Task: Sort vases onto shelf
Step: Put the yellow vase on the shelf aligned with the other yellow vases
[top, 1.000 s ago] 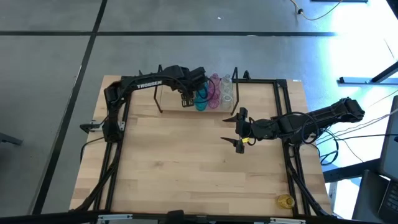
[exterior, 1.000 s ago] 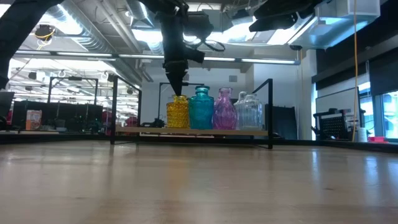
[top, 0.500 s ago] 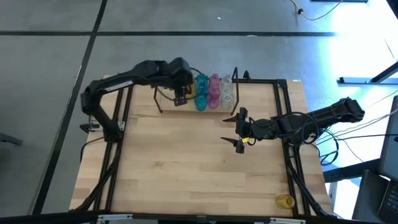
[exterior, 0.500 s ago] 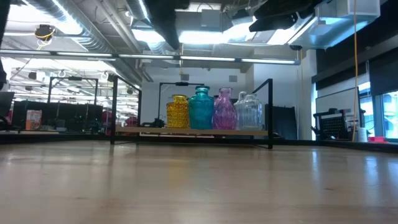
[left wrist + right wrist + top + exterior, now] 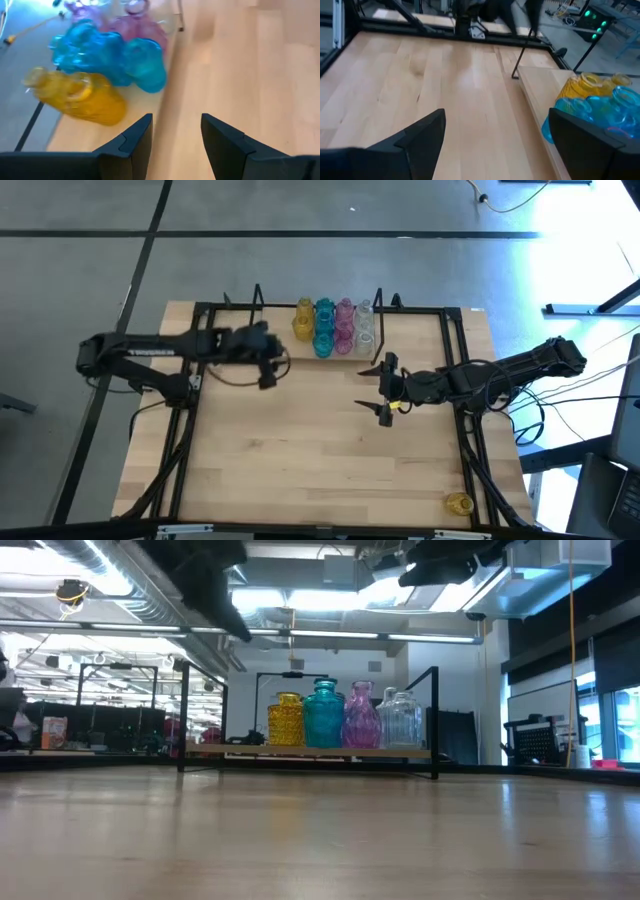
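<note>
An industrial lab: exposed ceiling ducts [image 5: 130, 600], grey concrete floor [image 5: 90, 280], equipment racks [image 5: 100, 725] behind the table [image 5: 320, 450].

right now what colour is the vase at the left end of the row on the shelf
Yellow. The vase beside the teal one shows best in the low view.

The shelf [image 5: 340, 350] is set at the far edge of the bench [image 5: 300, 450]. The vases [image 5: 333, 325] are lined up on it, beyond and right of the left pincer [image 5: 266, 370], beyond and left of the right pincer [image 5: 386, 390].
</note>
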Motion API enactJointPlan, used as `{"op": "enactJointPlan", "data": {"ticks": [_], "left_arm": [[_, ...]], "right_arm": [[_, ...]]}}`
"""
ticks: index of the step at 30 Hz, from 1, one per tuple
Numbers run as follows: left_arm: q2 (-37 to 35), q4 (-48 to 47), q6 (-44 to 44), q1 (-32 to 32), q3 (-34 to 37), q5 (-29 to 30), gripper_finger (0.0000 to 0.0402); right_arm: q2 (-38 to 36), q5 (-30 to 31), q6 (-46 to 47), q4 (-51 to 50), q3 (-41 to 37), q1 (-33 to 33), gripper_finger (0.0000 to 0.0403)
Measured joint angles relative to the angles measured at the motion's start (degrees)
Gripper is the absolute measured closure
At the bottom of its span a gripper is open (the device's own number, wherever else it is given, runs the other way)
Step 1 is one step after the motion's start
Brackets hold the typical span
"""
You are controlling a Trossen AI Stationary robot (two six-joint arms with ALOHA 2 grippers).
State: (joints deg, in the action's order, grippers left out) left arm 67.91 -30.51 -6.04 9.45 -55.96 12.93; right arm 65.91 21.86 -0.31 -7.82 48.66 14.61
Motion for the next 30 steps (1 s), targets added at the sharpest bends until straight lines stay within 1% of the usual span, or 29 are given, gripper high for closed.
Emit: {"op": "enactJointPlan", "data": {"ticks": [4,7,9,12,15,19,24,27,30], "left_arm": [[-4.6,12.0,0.0,-3.4,11.7,-0.3,0.024],[-6.2,21.8,-1.8,-6.6,20.1,-0.7,0.024],[-6.1,28.9,-2.1,-8.6,24.2,-1.1,0.024],[-6.1,36.2,-4.8,-11.0,28.0,-1.8,0.024],[-6.1,38.6,-4.9,-12.9,29.7,-2.0,0.024],[-6.1,38.8,-2.6,-15.5,30.5,-2.0,0.024],[-5.9,38.6,0.6,-19.5,31.5,-3.2,0.024],[-5.9,38.9,3.3,-22.1,32.0,-3.5,0.024],[-5.9,39.4,6.0,-24.8,32.9,-3.4,0.024]], "right_arm": [[0.0,0.0,0.3,1.8,0.0,0.0,0.007],[0.0,-0.5,1.6,1.7,0.0,0.0,0.007],[0.0,-0.4,2.0,1.6,0.0,0.0,0.007],[0.0,-0.5,2.7,1.5,0.3,0.1,0.007],[0.0,-0.7,6.1,-0.3,2.2,1.0,0.007],[0.0,-1.0,12.2,-1.3,3.8,4.6,0.007],[0.0,-0.8,19.6,-2.3,4.7,11.2,0.007],[0.1,2.0,24.1,-3.6,4.7,16.0,0.007],[1.4,3.7,25.5,-3.3,4.7,20.9,0.007]]}}
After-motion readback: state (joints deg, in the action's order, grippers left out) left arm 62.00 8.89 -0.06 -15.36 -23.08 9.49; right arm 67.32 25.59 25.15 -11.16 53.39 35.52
